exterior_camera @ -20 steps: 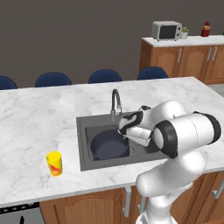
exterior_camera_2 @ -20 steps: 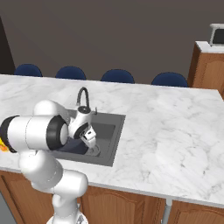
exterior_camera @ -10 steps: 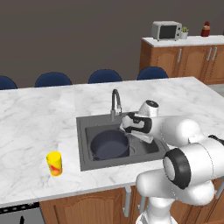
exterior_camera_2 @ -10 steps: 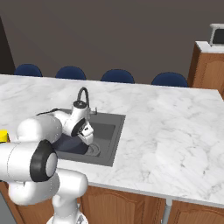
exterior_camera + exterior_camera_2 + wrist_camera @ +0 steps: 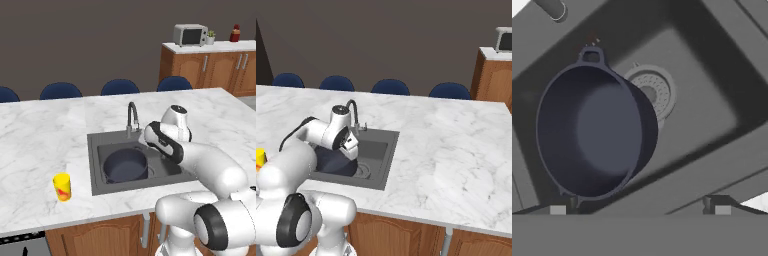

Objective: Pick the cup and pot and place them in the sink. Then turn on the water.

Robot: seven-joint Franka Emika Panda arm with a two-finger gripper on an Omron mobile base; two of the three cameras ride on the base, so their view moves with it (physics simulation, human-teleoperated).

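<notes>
In the left base view, the wide dark navy-grey pot (image 5: 125,165) sits inside the rectangular dark grey sink (image 5: 95,165), while the small yellow cup (image 5: 62,186) with a red-orange mark stands on the white marble surface (image 5: 40,145), well apart to the left of the basin. Judged from this, one of two placements is done; the cup and the water are left, and no blue stream falls from the curved gooseneck metal faucet (image 5: 131,116).

The right base view shows what the first hides: the end effector (image 5: 349,148) hanging over the basin beside the faucet, empty. The cup here is only a yellow sliver at the frame's left edge.

The hand view looks straight down into the pot, showing it empty, one small handle (image 5: 591,55) toward the faucet and the round drain (image 5: 653,93) just beside its wall. The fingertips (image 5: 558,208) stand wide apart, gripping nothing.
</notes>
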